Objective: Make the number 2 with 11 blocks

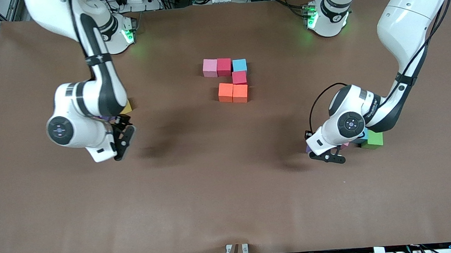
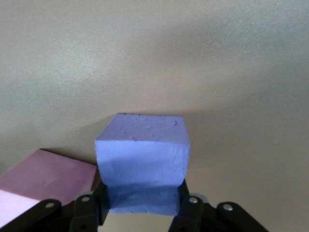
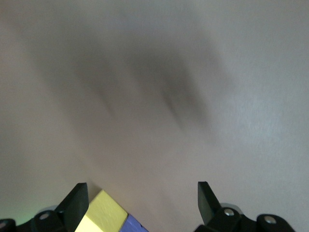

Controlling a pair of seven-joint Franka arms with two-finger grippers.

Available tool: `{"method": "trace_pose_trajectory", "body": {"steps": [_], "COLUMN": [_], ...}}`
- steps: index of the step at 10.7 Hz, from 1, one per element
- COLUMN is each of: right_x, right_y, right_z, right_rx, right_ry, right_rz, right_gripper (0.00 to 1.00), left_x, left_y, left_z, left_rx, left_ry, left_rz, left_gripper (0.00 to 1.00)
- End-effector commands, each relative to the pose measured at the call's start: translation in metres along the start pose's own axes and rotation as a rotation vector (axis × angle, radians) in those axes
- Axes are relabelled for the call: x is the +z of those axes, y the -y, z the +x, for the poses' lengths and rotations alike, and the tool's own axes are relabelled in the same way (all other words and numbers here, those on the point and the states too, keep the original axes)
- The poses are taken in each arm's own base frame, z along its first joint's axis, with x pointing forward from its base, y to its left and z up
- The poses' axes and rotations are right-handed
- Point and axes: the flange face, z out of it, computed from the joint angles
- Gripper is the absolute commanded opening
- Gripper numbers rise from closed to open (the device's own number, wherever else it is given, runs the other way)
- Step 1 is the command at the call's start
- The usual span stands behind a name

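Note:
Six blocks lie joined mid-table: pink (image 1: 210,68), red (image 1: 224,66) and light blue (image 1: 239,65) in a row. A deep pink one (image 1: 239,78) sits nearer the camera, then two orange ones (image 1: 226,92), (image 1: 240,93). My left gripper (image 1: 328,157) (image 2: 141,205) is low at the left arm's end, shut on the purple block (image 2: 142,154), which is barely visible in the front view (image 1: 308,149). A pink block (image 2: 46,176) lies beside it. My right gripper (image 1: 124,136) (image 3: 142,193) hangs open over bare table, beside a yellow block (image 3: 104,212) (image 1: 127,108) and a bluish-purple one (image 3: 133,224).
A green cube (image 1: 374,139) and a light blue block (image 1: 362,136) sit under the left arm's wrist, next to the pink one (image 1: 345,145). The brown table (image 1: 230,189) stretches wide toward the camera.

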Motion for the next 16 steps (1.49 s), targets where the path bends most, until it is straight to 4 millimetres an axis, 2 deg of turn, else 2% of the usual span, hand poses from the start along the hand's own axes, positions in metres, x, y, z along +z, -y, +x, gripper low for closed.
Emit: {"method": "trace_pose_trajectory", "body": {"steps": [1,3,4,7,9,11,14,16], "right_x": [0.001,0.014,0.020,0.036,0.041,0.051,0.078,0.092], "right_y": [0.000,-0.007,-0.014,-0.024,-0.026,-0.028,-0.020,-0.012], "right_z": [-0.054,-0.092,-0.121,-0.161,-0.183,-0.211,-0.241,-0.250], "right_rx": [-0.087,-0.211,-0.250,-0.387,-0.462,-0.495,-0.455,-0.436], "right_ry": [-0.054,-0.076,-0.095,-0.111,-0.118,-0.124,-0.132,-0.134], "right_rz": [0.035,0.052,0.056,-0.010,-0.063,-0.080,-0.029,-0.011], "right_gripper": [1.00,1.00,1.00,1.00,1.00,1.00,1.00,1.00], "left_x": [-0.020,-0.038,-0.047,-0.094,-0.113,-0.123,-0.138,-0.136], "left_y": [-0.029,-0.062,-0.083,-0.156,-0.195,-0.236,-0.313,-0.348], "left_z": [-0.001,-0.003,-0.008,-0.033,-0.050,-0.069,-0.097,-0.113], "left_rx": [-0.095,-0.197,-0.267,-0.580,-0.753,-0.925,-1.161,-1.250], "left_ry": [-0.008,-0.015,-0.012,0.002,0.026,0.061,0.088,0.112], "left_rz": [-0.047,-0.099,-0.126,-0.199,-0.235,-0.248,-0.266,-0.281], "left_gripper": [0.41,0.41,0.41,0.41,0.41,0.41,0.41,0.41]}}
